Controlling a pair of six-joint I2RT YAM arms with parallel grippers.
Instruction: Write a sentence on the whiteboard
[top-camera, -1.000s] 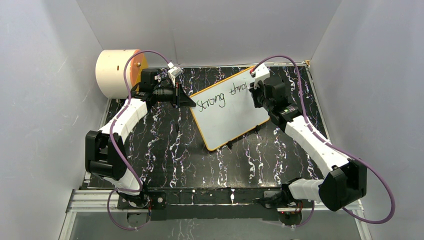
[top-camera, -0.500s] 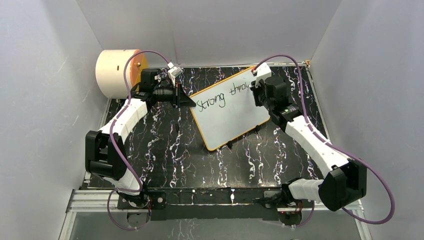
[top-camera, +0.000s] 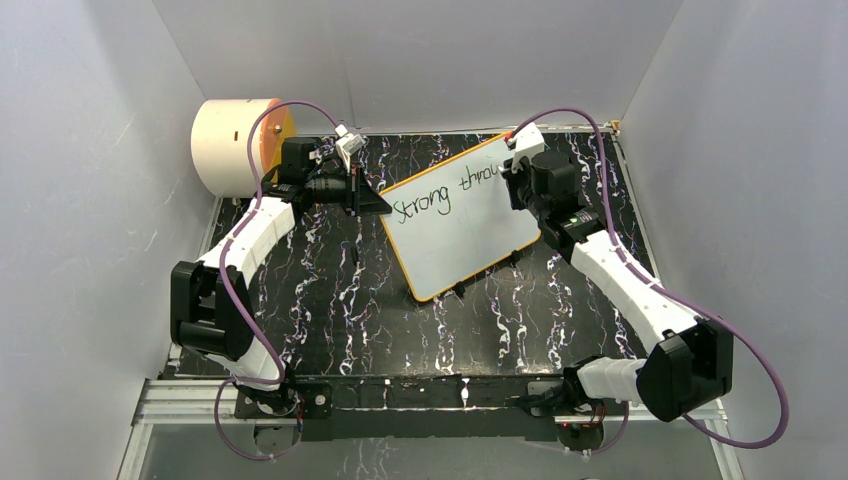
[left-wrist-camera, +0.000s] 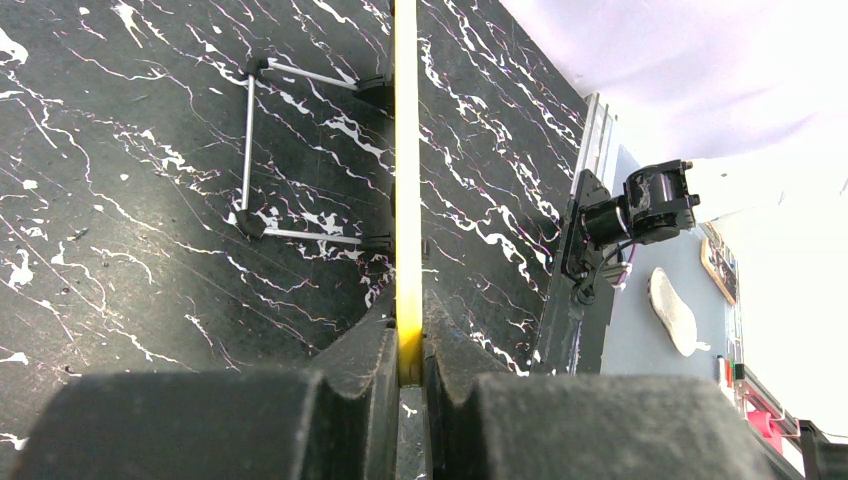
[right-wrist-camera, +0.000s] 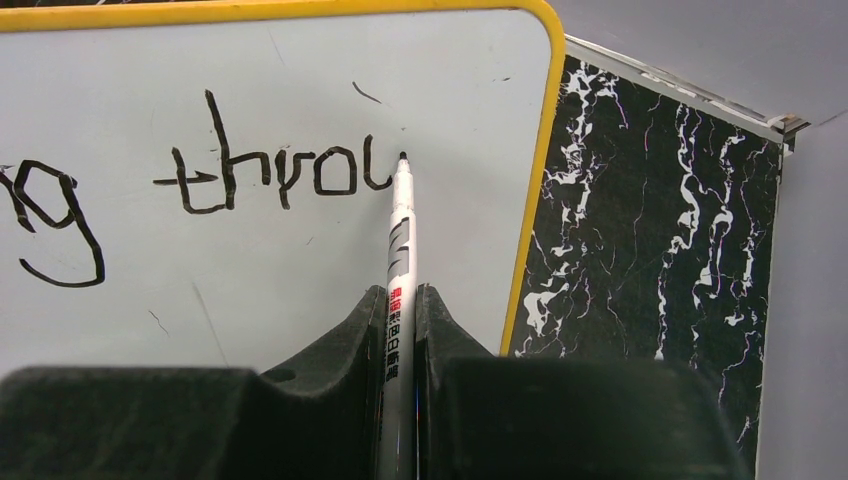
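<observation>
Right end effector (right-wrist-camera: 401, 310) clamped on marker (right-wrist-camera: 401, 230), tip finishing "u". Left end effector (left-wrist-camera: 408, 330) clamped on whiteboard (left-wrist-camera: 405, 150) frame, steadying. Keep tip pressure light; frame edge near.

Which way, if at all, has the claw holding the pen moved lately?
Yes, slightly: seen from above, the right gripper with the pen has crept toward the whiteboard's far right corner.

The whiteboard (top-camera: 462, 232) (yellow-framed, rounded corners) sat skewed on the black marbled surface (top-camera: 330, 300), with "Strong throu" handwritten in black.
</observation>
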